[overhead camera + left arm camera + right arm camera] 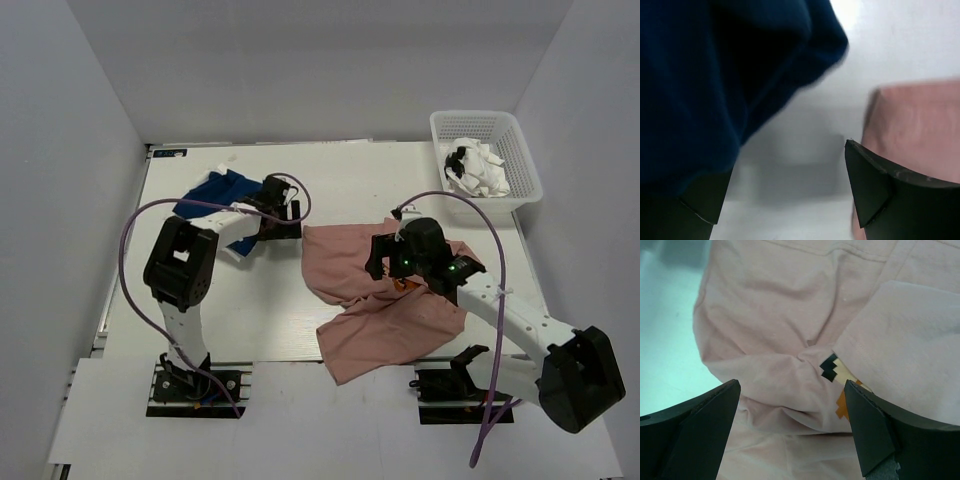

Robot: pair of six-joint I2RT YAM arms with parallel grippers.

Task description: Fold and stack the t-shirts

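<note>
Dusty-pink cotton, one item: the pink t-shirt (385, 300), lying rumpled and partly doubled over itself on the table (250, 310), right of centre; one flap is turned across the orange-brown graphic (840, 385), so only part of the print shows; not flat, not folded.

Navy cloth, one item: the navy t-shirt (215, 190), bunched at the far left of the table, just beside the left claw (283, 215); in the left wrist view it fills the upper left, with bare table between it and the pink edge.

White cloth, two items: one white t-shirt (480, 170), crumpled inside the white basket (520, 150) at the far right corner, well apart from the others; the other folded under the navy t-shirt at the far left, a stack begun.

Left claw: jaws wide, nothing between them; low over bare table between the navy cloth and the pink hem.

Right claw (790, 410): jaws wide, nothing held; poised above the creased middle of the pink t-shirt, near the graphic.

Step in hand, as judged: the left claw pushing the navy t-shirt into place on the stack; the task is under way.

Next move, as judged: each claw to pinch one layer only at an edge or shoulder; draw apart to spread the pink t-shirt flat and free the turned flap; then fold; a grasp into the bunched middle risks lifting several layers together.
</note>
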